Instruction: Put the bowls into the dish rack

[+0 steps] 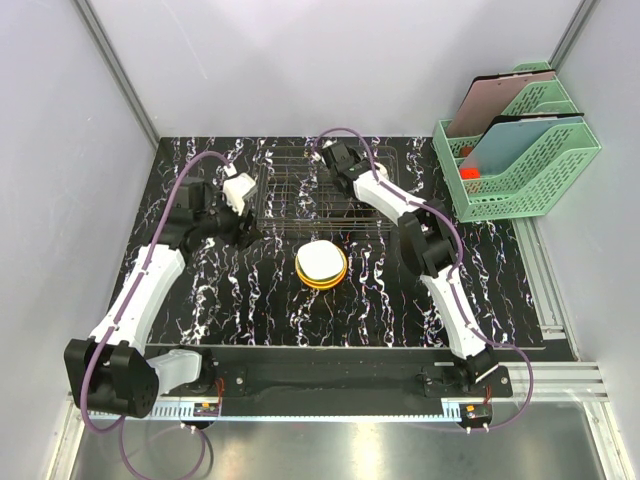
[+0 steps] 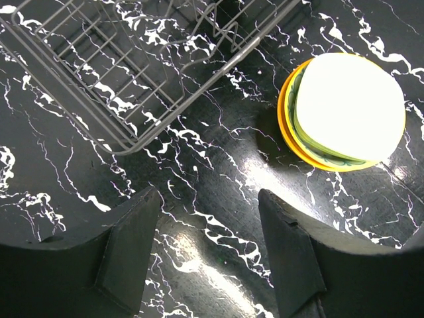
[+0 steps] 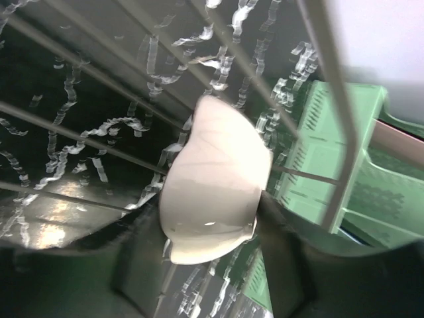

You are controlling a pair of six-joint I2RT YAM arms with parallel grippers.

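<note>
A: Overhead first: the black marbled table (image 1: 250,300) is carrying the wire dish rack (image 1: 300,195) at the back, with green file trays (image 1: 510,160) standing off to its right. What is the top camera missing?

B: The right gripper (image 1: 335,157) is reaching over the rack's far right corner and hiding its load. Only its wrist view is showing that: fingers opening around a pale bowl (image 3: 212,185), tilted on edge among blurred rack wires. Touching them or not, I can't tell.

A: And the left gripper (image 2: 209,199)?

B: Hanging spread wide, gripping nothing, over bare table just beside the rack's near left corner. Its camera is catching the stack of bowls (image 2: 344,112) in front of the rack: white on top, green-patterned beneath, orange rim lowest. I'm not managing a sure count.
</note>
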